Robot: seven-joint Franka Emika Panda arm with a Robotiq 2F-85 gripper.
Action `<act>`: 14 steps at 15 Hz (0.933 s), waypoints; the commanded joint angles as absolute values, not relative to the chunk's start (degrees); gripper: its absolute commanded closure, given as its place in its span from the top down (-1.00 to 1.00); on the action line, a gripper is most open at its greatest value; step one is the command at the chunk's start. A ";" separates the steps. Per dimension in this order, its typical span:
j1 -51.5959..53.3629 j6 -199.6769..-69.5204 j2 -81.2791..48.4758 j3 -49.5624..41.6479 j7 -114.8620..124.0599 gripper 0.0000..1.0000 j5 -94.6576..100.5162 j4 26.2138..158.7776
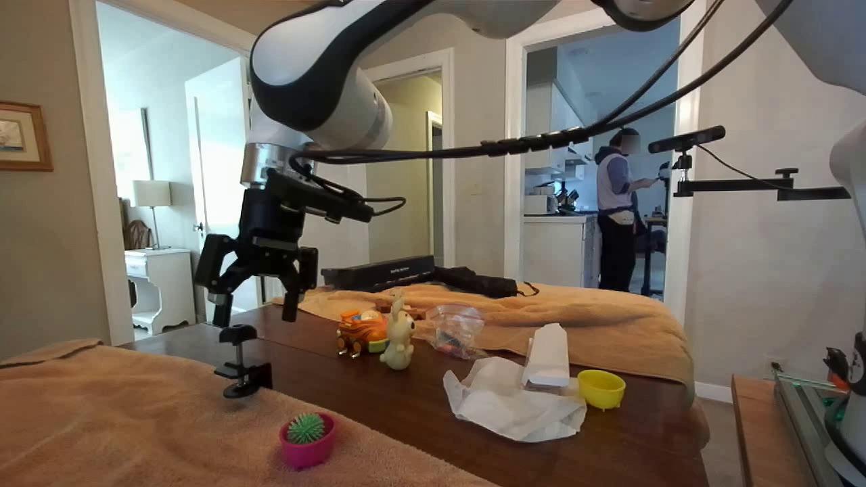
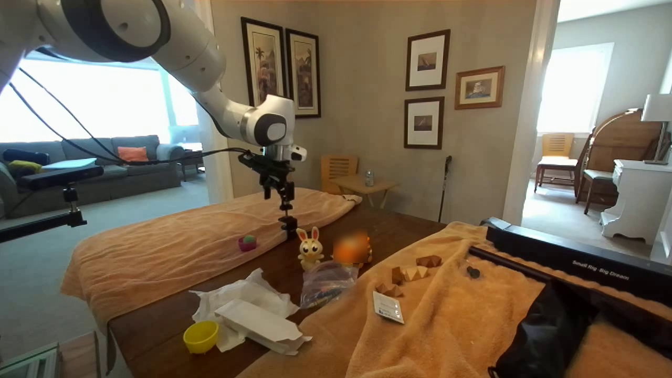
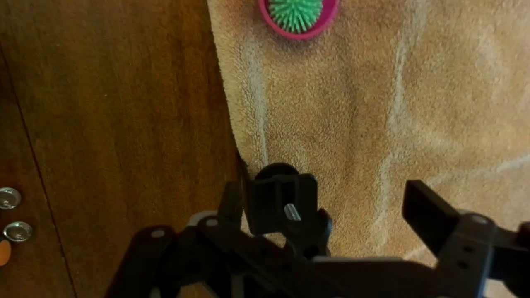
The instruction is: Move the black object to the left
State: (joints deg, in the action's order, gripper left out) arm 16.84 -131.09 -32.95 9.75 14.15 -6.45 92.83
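The clamp (image 1: 249, 379) stands upright at the edge of the towel (image 1: 135, 426) that also bears the bowl (image 1: 308, 454), apart from the bowl. It looks like metal and hard plastic — likely stiff, sturdy and heavy for its size. The knob (image 1: 238, 334) seems smooth and may turn or slip; the blocky base (image 1: 257, 380) probably gives a surer hold, if it can be reached. The gripper (image 1: 256, 310) hangs just above, its 2 fingers (image 3: 231, 203) spread wide and holding nothing. In the wrist view the clamp lies off-centre, close to 1 of them — whether they touch, I cannot tell. The arm (image 1: 318, 74) reaches high over the table (image 1: 406, 419), then bends steeply down.
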 commanded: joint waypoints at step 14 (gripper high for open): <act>12.38 -134.68 -37.37 13.63 -26.62 1.00 2.17 88.31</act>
State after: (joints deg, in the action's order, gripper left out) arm 13.91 -129.69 -34.94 11.04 -21.20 1.55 89.37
